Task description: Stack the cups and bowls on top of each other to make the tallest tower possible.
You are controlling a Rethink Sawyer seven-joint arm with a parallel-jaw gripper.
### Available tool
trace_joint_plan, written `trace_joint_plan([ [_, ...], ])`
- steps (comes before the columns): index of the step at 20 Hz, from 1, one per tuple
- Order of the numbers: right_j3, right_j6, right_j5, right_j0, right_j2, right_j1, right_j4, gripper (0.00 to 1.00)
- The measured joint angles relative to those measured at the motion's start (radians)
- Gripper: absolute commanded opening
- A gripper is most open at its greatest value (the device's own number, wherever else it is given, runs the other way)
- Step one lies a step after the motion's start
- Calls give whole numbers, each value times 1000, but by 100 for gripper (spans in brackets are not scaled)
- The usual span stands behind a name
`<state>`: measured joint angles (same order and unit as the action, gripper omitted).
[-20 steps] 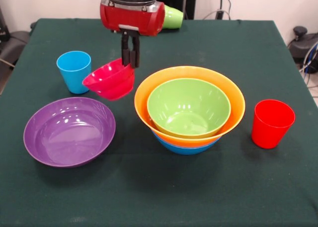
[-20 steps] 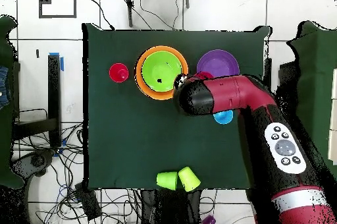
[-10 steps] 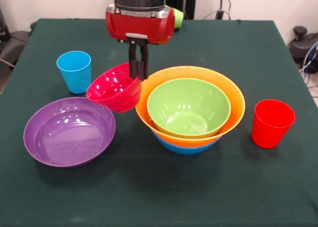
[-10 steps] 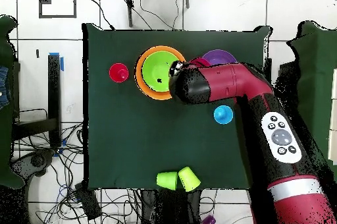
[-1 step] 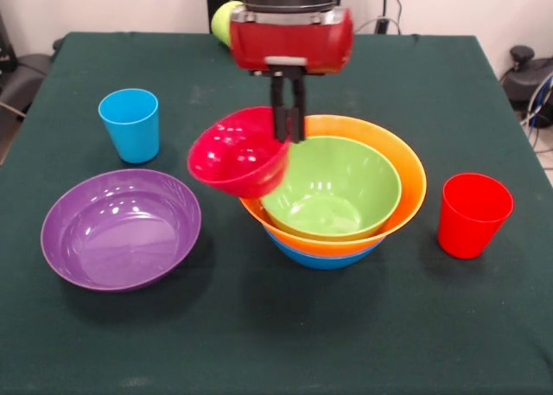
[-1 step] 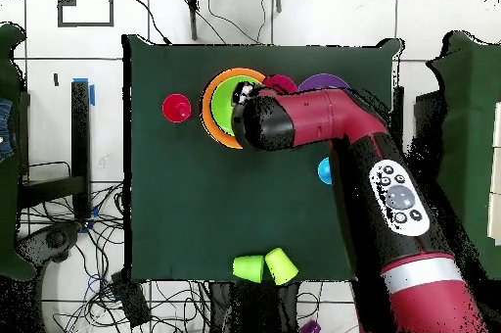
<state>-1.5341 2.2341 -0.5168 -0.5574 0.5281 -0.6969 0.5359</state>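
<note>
Just below and beside the gripper sits the tower, orange over blue with green nested inside, and the fingers pinch the rim of the small red bowl, tilted and airborne beside its edge. Carrying is under way; centring over the green bowl, levelling and lowering come next. Only the overhead view shows two cups lying behind the gripper, where the arm hides part of the tower.

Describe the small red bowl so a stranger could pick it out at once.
Find the nested bowl stack at the table's middle: green inside orange, on blue. Above its left rim hangs the red bowl, tilted and off the table, its rim pinched by the pincer. It is the only bowl in the air, smaller than the purple bowl and wider than the red cup.
</note>
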Motion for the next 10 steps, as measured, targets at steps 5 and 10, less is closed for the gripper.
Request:
trace_joint_plan([
  [5, -28, 0, 23, 27, 0, -28, -58, 0],
  [10, -76, 0, 73, 34, 0, -58, -124, 0],
])
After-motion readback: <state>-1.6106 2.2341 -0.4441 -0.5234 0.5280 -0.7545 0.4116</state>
